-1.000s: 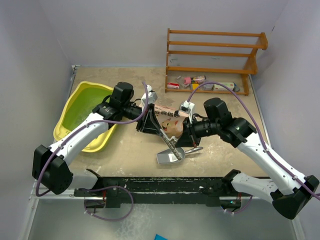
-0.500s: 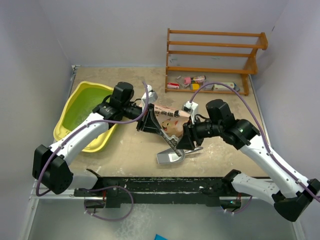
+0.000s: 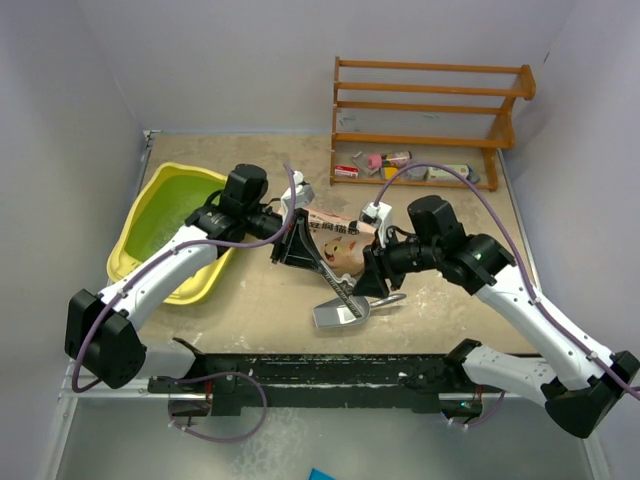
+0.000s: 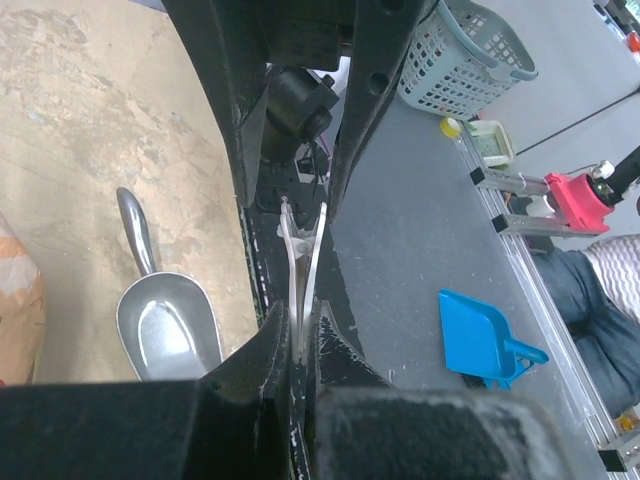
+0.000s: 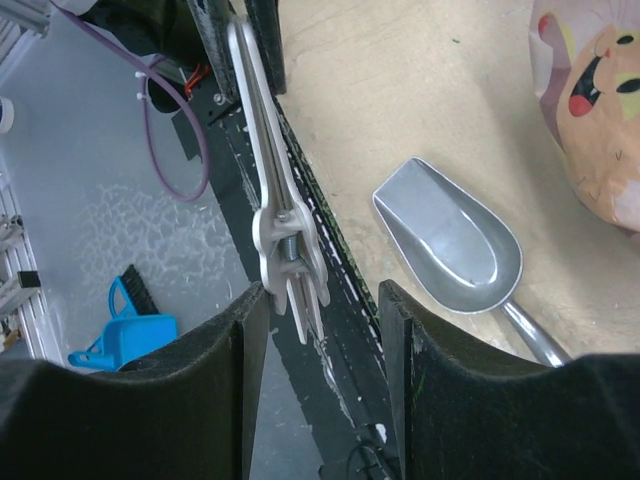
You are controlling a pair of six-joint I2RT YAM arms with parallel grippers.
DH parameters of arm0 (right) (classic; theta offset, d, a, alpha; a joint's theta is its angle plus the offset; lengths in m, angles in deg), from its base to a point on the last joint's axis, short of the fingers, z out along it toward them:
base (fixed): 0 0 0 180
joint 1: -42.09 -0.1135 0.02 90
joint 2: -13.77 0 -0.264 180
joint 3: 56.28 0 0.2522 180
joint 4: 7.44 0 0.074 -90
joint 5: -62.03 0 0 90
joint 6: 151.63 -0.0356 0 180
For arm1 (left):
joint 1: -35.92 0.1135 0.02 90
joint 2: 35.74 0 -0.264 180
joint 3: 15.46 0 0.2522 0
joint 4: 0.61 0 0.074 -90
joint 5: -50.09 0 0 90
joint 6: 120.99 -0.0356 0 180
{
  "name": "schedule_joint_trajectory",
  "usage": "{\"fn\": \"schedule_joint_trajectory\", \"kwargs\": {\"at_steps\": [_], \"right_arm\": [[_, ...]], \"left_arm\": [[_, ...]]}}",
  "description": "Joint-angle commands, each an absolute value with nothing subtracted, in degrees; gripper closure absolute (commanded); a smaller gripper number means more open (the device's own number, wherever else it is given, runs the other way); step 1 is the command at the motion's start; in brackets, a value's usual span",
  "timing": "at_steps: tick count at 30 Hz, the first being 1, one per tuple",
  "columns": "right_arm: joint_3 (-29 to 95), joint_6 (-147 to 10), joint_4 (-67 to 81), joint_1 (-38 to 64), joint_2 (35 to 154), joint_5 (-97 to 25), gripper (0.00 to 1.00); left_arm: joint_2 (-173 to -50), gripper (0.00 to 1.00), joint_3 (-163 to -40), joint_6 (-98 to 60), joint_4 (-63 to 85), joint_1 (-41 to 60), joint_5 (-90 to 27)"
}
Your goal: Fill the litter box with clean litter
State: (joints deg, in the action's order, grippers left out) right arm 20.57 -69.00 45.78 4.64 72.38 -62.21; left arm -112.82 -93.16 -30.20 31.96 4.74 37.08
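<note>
Evidently left fingers tight on slim white clip; right fingers apart.

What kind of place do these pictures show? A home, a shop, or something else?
Probably a robotics lab test cell, not a home: plain walls box in the table, and beyond its edge are metal rails, a plastic basket and a person in jeans.

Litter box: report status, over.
Left gripper shut on white clip; right gripper open at its other end. Litter box at left, away from both jaws. Bag, scoop on table.
</note>
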Motion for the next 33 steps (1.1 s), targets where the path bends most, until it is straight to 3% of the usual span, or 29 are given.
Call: {"fn": "schedule_joint_trajectory", "kwargs": {"at_steps": [1, 6, 18, 24, 27, 30, 32, 33], "right_arm": [[22.55, -66.46, 41.54, 4.58, 71.94, -65.64, 0.51], [21.79, -66.94, 39.24, 4.64, 71.17, -66.92, 0.54], [20.28, -67.8, 36.81, 4.57, 72.96, -69.9, 0.74], [20.01, -67.46, 38.36, 4.57, 72.97, -69.19, 0.6], [19.55, -67.6, 38.33, 4.58, 72.92, -69.1, 0.58], [19.13, -67.59, 37.91, 4.6, 72.83, -69.17, 0.69], [19.16, -67.68, 37.94, 4.57, 72.74, -68.59, 0.88], [19.23, -67.69, 38.15, 4.64, 72.68, -68.05, 0.97]], "left_arm": [[-112.65, 1.0, -94.9, -31.12, 30.02, 4.63, 39.72], [-113.08, 1.0, -94.88, -30.65, 29.55, 4.68, 39.89], [-113.17, 1.0, -94.8, -30.11, 29.19, 4.63, 39.38], [-113.26, 1.0, -94.81, -29.88, 28.97, 4.63, 39.28], [-113.26, 1.0, -94.75, -29.72, 28.79, 4.63, 39.29], [-113.27, 1.0, -94.7, -29.61, 28.79, 4.63, 39.24], [-113.35, 1.0, -94.7, -29.52, 28.79, 4.66, 38.48], [-113.35, 0.95, -94.64, -29.39, 28.79, 4.64, 37.72]]}}
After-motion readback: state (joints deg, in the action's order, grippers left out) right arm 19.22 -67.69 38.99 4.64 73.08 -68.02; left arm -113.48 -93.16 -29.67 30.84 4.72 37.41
